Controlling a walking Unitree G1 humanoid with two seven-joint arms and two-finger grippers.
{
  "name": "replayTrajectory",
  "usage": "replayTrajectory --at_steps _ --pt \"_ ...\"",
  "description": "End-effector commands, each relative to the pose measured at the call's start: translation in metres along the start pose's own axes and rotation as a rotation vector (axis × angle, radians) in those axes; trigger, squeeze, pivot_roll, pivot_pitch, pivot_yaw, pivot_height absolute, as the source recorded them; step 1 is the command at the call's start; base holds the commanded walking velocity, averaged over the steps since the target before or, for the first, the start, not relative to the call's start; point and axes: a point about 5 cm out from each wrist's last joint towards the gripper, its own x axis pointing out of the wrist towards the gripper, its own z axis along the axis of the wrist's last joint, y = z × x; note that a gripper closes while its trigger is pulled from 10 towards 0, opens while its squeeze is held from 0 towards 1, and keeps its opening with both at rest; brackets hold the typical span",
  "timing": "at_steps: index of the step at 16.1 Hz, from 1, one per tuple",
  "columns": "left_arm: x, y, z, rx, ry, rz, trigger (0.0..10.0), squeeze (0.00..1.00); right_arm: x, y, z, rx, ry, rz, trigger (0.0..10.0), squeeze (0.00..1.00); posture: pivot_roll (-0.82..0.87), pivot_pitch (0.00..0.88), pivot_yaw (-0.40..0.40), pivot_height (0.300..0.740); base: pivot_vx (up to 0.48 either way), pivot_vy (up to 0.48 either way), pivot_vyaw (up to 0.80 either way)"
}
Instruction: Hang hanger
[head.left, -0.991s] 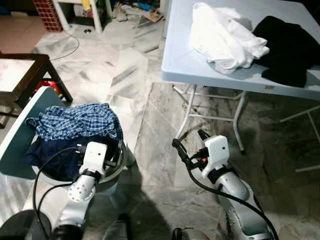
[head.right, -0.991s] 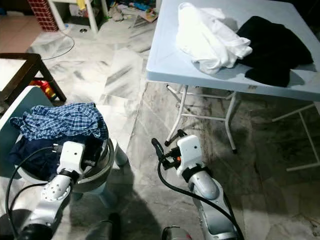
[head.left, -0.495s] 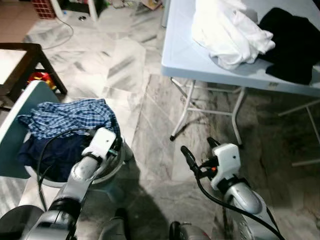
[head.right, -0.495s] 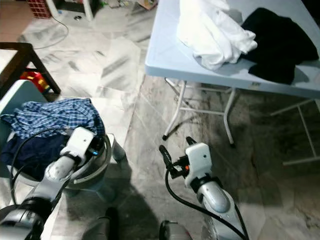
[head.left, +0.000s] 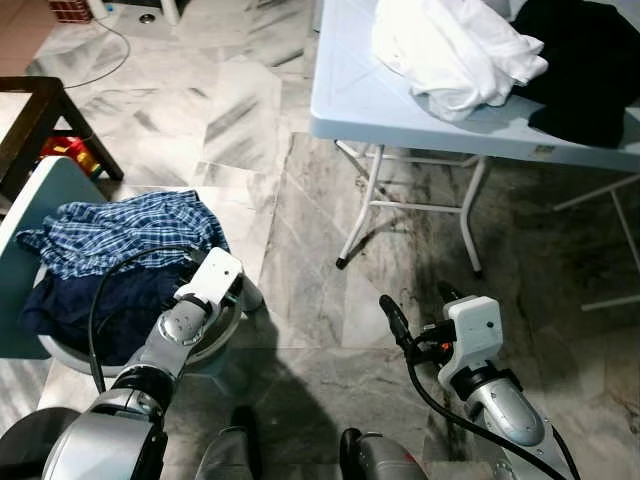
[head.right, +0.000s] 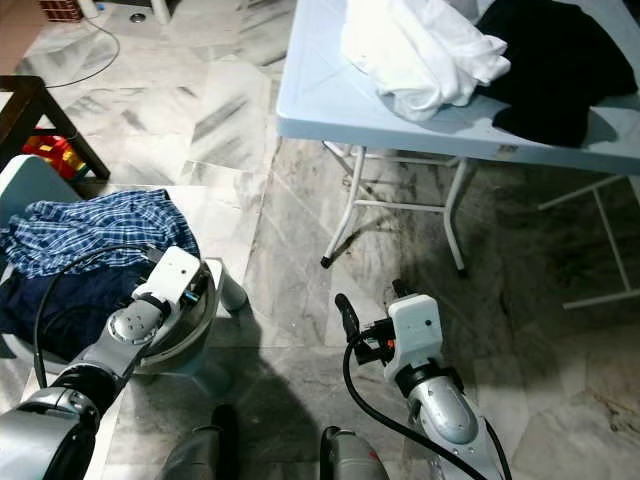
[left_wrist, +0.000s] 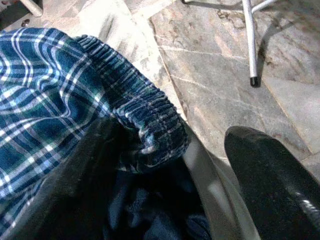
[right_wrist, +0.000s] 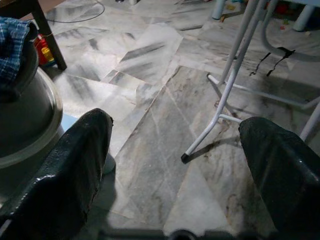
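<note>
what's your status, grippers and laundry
Left gripper open at basin rim, over plaid shirt. Right gripper open, holding nothing, above floor. No hanger seen. Folding table ahead.

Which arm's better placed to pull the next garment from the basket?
Left, probably. The left tool sits open at the basket rim, beside the plaid shirt. The right tool hangs open over bare floor, away from the basket.

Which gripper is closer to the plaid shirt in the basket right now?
Left. The left gripper sits at the basket's rim, right beside the plaid shirt, fingers apart. The right gripper is open and empty over bare floor, well off to the shirt's right, near the folding table's legs.
</note>
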Motion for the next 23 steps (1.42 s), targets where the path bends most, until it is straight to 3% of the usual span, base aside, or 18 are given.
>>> replayTrajectory --at_steps 1,6,10,13,14,15,21,23 --pt "-0.003 0.002 -0.01 -0.004 0.046 0.014 0.0 0.0 -0.004 -0.004 -0.001 -0.006 0.014 -0.02 10.0 0.0 -0.26 0.304 -0.042 0.74 0.0 0.0 0.0" --pt "-0.005 0.014 -0.012 -0.074 0.042 0.116 0.0 0.0 0.001 -0.004 0.002 -0.017 0.009 -0.01 10.0 0.0 -0.24 0.291 -0.061 0.74 0.0 0.0 0.0" --pt "-0.005 0.015 -0.01 -0.137 0.012 0.145 0.0 0.0 0.006 0.0 0.005 -0.02 0.003 0.036 10.0 0.0 -0.23 0.285 -0.071 0.74 0.0 0.0 0.0" --pt "-0.005 0.016 -0.006 -0.292 -0.039 0.166 0.0 0.0 0.01 0.001 0.006 -0.022 0.004 0.065 10.0 0.0 -0.21 0.282 -0.082 0.74 0.0 0.0 0.0" --pt "-0.005 0.016 -0.006 -0.292 -0.039 0.166 0.0 0.0 0.01 0.001 0.006 -0.022 0.004 0.065 10.0 0.0 -0.21 0.282 -0.082 0.74 0.0 0.0 0.0" --pt "-0.002 0.02 0.011 -0.427 -0.141 0.181 0.0 0.0 0.012 0.004 0.005 -0.022 0.005 0.078 10.0 0.0 -0.19 0.277 -0.087 0.74 0.0 0.0 0.0" --pt "-0.017 0.037 0.043 -0.497 -0.424 0.195 0.0 0.0 0.02 0.007 0.002 -0.015 0.003 0.104 10.0 0.0 -0.12 0.266 -0.096 0.74 0.0 0.0 0.0" --pt "-0.026 0.038 0.063 -0.467 -0.526 0.167 0.0 0.0 0.028 0.012 0.002 -0.009 -0.004 0.128 10.0 0.0 -0.08 0.256 -0.097 0.74 0.0 0.0 0.0"
